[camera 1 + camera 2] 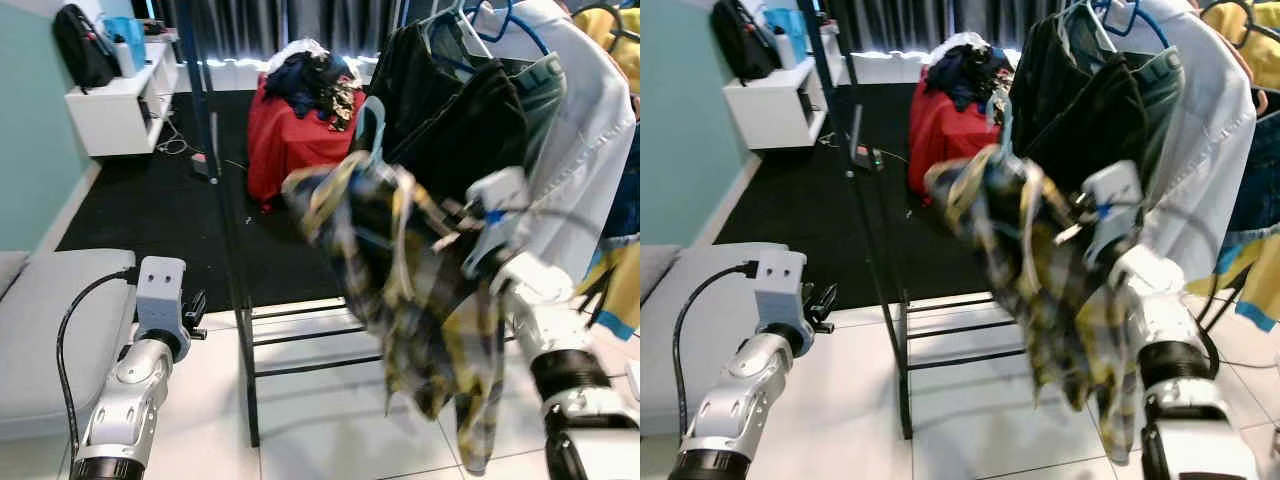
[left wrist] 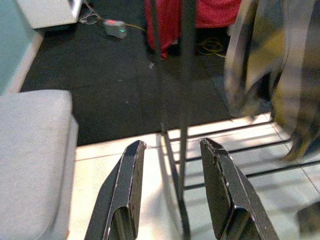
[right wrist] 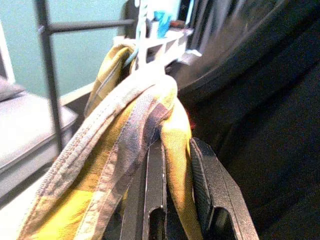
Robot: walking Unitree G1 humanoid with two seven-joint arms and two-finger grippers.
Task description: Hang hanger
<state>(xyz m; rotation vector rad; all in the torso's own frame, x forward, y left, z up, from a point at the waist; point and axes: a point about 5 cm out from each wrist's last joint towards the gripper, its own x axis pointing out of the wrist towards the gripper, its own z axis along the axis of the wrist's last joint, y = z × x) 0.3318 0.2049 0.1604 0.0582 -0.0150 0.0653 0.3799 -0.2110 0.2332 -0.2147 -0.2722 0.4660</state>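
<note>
Gripping the plaid shirt [image 3: 100,165] on its hanger [image 1: 372,125], right pincer [image 3: 177,200] is clenched.

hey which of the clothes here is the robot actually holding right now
The yellow and grey plaid shirt on the light blue hanger. The right tool pinches its fabric, while the black garment and white shirt hang on the rack, ungripped.

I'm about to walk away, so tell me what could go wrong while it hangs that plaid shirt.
The right gripper pinches only a fold of the plaid shirt, so the light blue hanger could slip free. The rack is already crowded with dark clothes, and the hook might snag them.
</note>
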